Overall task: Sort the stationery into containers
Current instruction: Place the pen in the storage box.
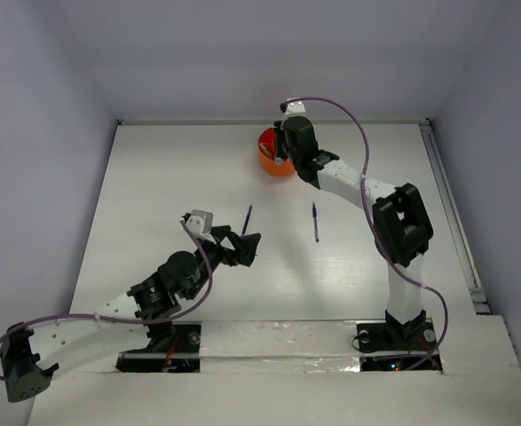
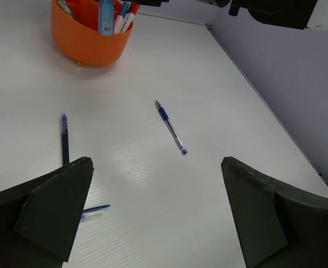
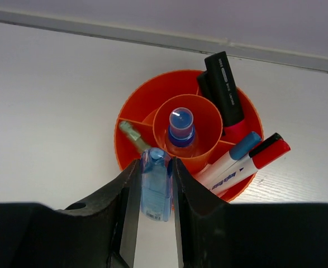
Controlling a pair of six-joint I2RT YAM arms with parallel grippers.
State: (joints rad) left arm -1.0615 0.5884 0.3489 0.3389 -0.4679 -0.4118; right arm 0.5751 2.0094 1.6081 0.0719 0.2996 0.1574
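The right fingers (image 3: 155, 164) pinch a light blue pen (image 3: 155, 195), right over the near edge of the orange tub (image 3: 147, 103). Just past them a little bottle (image 3: 180, 131) stands in the tub's middle cup. The left fingers (image 2: 156, 164) are wide apart and hold nothing. A blue pen (image 2: 171, 127) lies on the worktop (image 2: 208, 84) ahead, between them, and a dark pen (image 2: 65, 139) lies ahead of one finger.
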